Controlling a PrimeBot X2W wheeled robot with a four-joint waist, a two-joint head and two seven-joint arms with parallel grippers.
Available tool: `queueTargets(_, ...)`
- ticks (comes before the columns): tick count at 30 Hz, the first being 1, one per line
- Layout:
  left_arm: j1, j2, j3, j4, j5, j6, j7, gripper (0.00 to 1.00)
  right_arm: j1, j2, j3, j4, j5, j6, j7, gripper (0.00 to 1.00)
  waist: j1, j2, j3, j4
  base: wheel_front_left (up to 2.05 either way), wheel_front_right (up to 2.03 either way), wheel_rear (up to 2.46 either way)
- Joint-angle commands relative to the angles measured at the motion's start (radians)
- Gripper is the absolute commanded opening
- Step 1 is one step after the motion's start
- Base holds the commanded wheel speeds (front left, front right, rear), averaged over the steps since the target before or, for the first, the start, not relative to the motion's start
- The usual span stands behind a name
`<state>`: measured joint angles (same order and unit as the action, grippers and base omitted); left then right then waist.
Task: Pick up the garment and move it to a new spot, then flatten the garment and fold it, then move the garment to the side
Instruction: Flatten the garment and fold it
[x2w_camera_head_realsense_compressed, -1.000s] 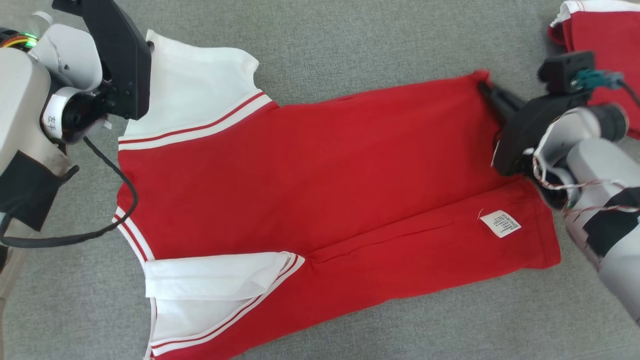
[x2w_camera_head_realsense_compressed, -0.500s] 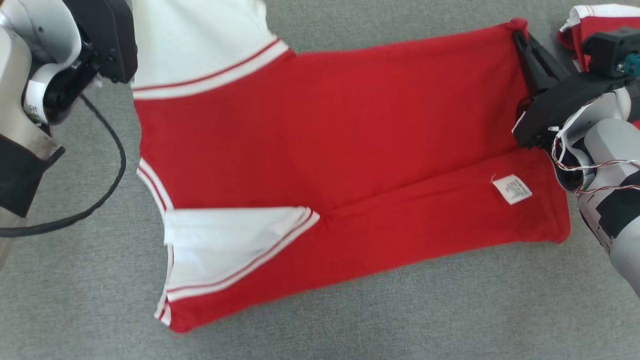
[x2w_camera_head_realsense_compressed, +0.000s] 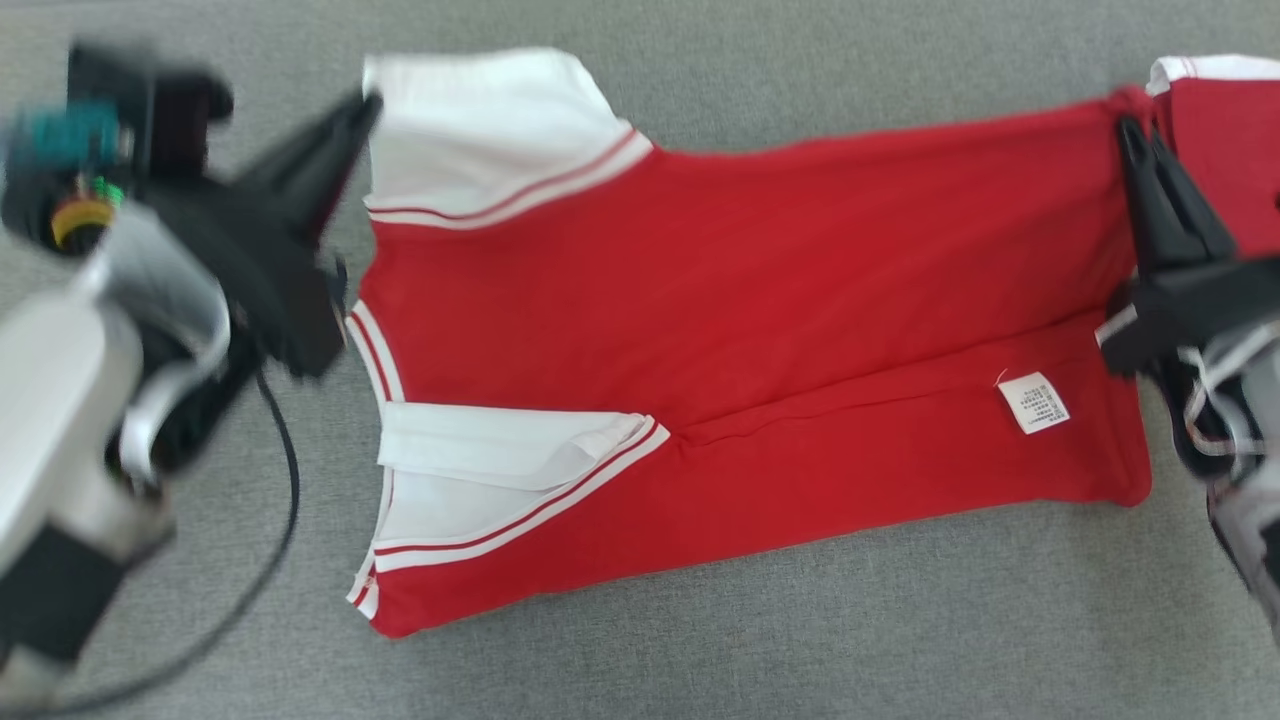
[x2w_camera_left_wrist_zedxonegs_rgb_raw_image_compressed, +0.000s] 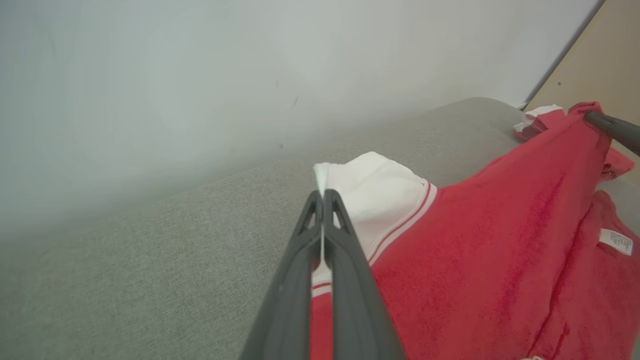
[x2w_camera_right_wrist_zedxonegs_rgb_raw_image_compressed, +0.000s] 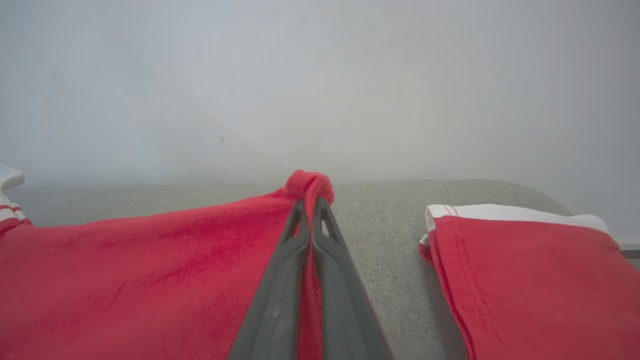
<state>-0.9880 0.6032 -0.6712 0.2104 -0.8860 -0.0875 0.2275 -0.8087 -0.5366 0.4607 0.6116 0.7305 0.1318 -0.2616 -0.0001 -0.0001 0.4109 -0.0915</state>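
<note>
— So, how far is the work, do you think?
— I judge it is about the middle. The garment (x2w_camera_head_realsense_compressed: 750, 300) lies spread on the grey cloth surface (x2w_camera_head_realsense_compressed: 700, 650). Its near long edge is already folded in, with the near sleeve (x2w_camera_head_realsense_compressed: 480, 480) lying on top and the care label (x2w_camera_head_realsense_compressed: 1035, 402) showing. The far half is not yet folded, and the move to the side is left.
— And the grippers?
— The left gripper (x2w_camera_left_wrist_zedxonegs_rgb_raw_image_compressed: 322, 195) is pressed together on the corner of the far white sleeve (x2w_camera_head_realsense_compressed: 480, 130). The right gripper (x2w_camera_right_wrist_zedxonegs_rgb_raw_image_compressed: 312, 202) is pressed together on the far corner of the red hem (x2w_camera_right_wrist_zedxonegs_rgb_raw_image_compressed: 310, 182). The cloth between them looks stretched and a little raised.
— How many things do you count?
— One garment in work, with two white sleeves and one label. One second garment (x2w_camera_head_realsense_compressed: 1220, 150), folded, lies just beside the right gripper. And two grippers
</note>
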Motion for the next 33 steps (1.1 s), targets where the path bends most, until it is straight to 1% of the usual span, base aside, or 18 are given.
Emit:
queueTargets(1, 0.052, 0.017, 0.009, -0.053, -0.025, 0.019, -0.009, 0.0, 0.047, 0.003, -0.04, -0.041, -0.025, -0.003, -0.004, 0.0, 0.0001, 0.0001, -0.016, 0.01, 0.0, 0.0, 0.0)
queueTargets(5, 0.198, 0.074, 0.034, -0.227, -0.065, 0.094, -0.021, 0.0, 0.191, 0.021, -0.13, -0.127, -0.085, -0.003, -0.004, 0.0, 0.0001, 0.0001, -0.031, 0.018, 0.0, 0.0, 0.0)
queueTargets(8, 0.296, 0.11, 0.056, -0.338, -0.084, 0.149, -0.041, 0.0, 0.251, 0.035, -0.17, -0.148, -0.113, -0.003, -0.004, 0.0, 0.0001, 0.0001, -0.04, 0.02, 0.0, 0.0, 0.0)
queueTargets(11, 0.386, 0.129, 0.074, -0.436, -0.117, 0.197, -0.058, 0.0, 0.298, 0.047, -0.2, -0.156, -0.131, -0.003, -0.004, 0.0, 0.0001, 0.0001, -0.048, 0.023, 0.0, 0.0, 0.0)
queueTargets(14, 0.469, 0.145, 0.078, -0.52, -0.151, 0.233, -0.063, 0.0, 0.335, 0.057, -0.225, -0.163, -0.146, -0.003, -0.004, 0.0, 0.0001, 0.0001, -0.056, 0.028, 0.0, 0.0, 0.0)
queueTargets(17, 0.538, 0.153, 0.073, -0.583, -0.175, 0.257, -0.066, 0.0, 0.37, 0.061, -0.256, -0.166, -0.153, -0.003, -0.004, 0.0, 0.0001, 0.0001, -0.063, 0.033, 0.0, 0.0, 0.0)
queueTargets(23, 0.651, 0.162, 0.053, -0.654, -0.198, 0.303, -0.08, 0.0, 0.441, 0.074, -0.294, -0.183, -0.145, -0.003, -0.004, 0.0, 0.0001, 0.0001, -0.072, 0.04, 0.0, 0.0, 0.0)
queueTargets(24, 0.667, 0.161, 0.048, -0.658, -0.201, 0.306, -0.083, 0.0, 0.455, 0.076, -0.298, -0.183, -0.14, -0.003, -0.004, 0.04, 0.0001, 0.0001, -0.074, 0.042, 0.0, 0.0, 0.0)
queueTargets(25, 0.681, 0.159, 0.046, -0.658, -0.202, 0.31, -0.088, 0.0, 0.467, 0.076, -0.303, -0.185, -0.14, -0.003, -0.004, 0.13, 0.0001, 0.0001, -0.075, 0.043, 0.0, 0.0, 0.0)
queueTargets(26, 0.692, 0.156, 0.043, -0.657, -0.2, 0.313, -0.093, 0.0, 0.478, 0.076, -0.309, -0.184, -0.138, -0.003, -0.005, 0.27, 0.0001, 0.0001, -0.077, 0.045, 0.0, 0.0, 0.0)
queueTargets(27, 0.702, 0.149, 0.04, -0.653, -0.201, 0.314, -0.1, 0.0, 0.488, 0.077, -0.317, -0.184, -0.137, -0.003, -0.004, 0.54, 0.0001, 0.0001, -0.079, 0.046, 0.0, 0.0, 0.0)
queueTargets(28, 0.711, 0.145, 0.033, -0.646, -0.199, 0.313, -0.105, 0.0, 0.499, 0.081, -0.325, -0.187, -0.135, -0.003, -0.005, 0.96, 0.0001, 0.0001, -0.081, 0.047, 0.0, 0.0, 0.0)
queueTargets(29, 0.721, 0.138, 0.026, -0.639, -0.196, 0.312, -0.109, 0.0, 0.513, 0.084, -0.335, -0.189, -0.134, -0.003, -0.005, 1.0, 0.0001, 0.0001, -0.084, 0.048, 0.0, 0.0, 0.0)
queueTargets(32, 0.735, 0.127, 0.009, -0.623, -0.19, 0.309, -0.117, 0.0, 0.537, 0.086, -0.358, -0.193, -0.13, -0.003, -0.005, 1.0, 0.0001, 0.0001, -0.091, 0.049, 0.0, 0.0, 0.0)
queueTargets(33, 0.741, 0.118, 0.003, -0.616, -0.189, 0.308, -0.121, 0.02, 0.55, 0.086, -0.368, -0.197, -0.128, -0.003, -0.005, 1.0, 0.0001, 0.0001, -0.095, 0.049, 0.0, 0.0, 0.0)
